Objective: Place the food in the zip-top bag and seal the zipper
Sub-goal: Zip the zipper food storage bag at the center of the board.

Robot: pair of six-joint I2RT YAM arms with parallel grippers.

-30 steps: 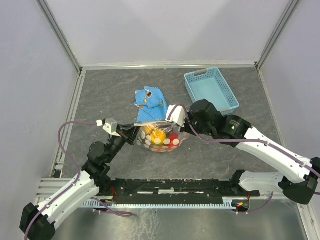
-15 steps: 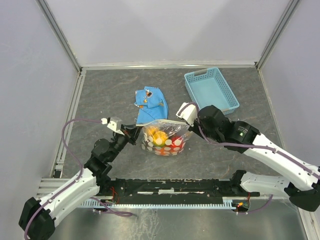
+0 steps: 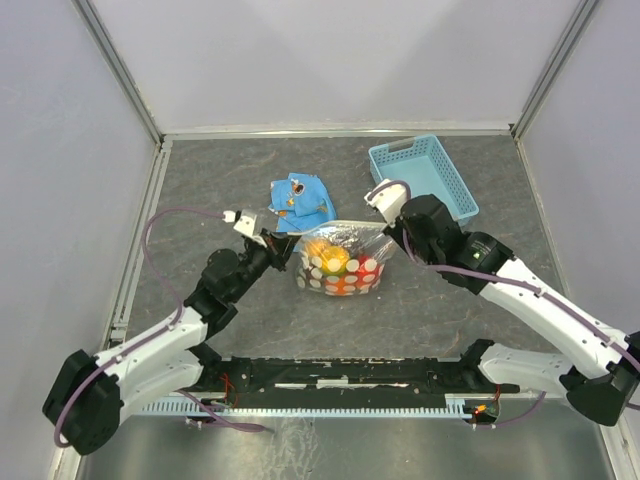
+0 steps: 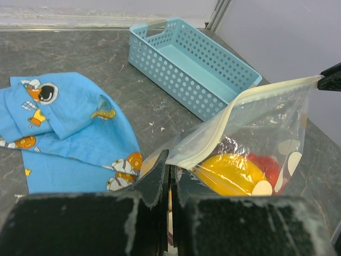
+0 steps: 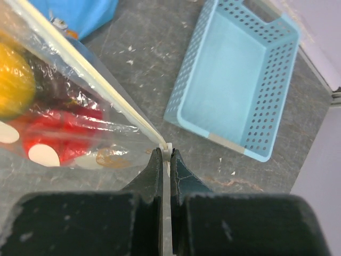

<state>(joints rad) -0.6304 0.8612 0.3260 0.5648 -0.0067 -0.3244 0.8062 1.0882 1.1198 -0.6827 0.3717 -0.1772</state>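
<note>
1 bag (image 3: 342, 262) between left claw (image 3: 287, 246) and right claw (image 3: 391, 238); fruits (image 3: 330, 257) inside, number unclear. Beyond the claws: 1 basket (image 3: 420, 182), 1 cloth (image 3: 300, 200).

Even, bright light; wrist foregrounds perhaps slightly blurred.

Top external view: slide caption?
Left gripper and right gripper pinch opposite top corners of the bag of fruit, zipper taut between them; blue cloth and basket behind.
</note>
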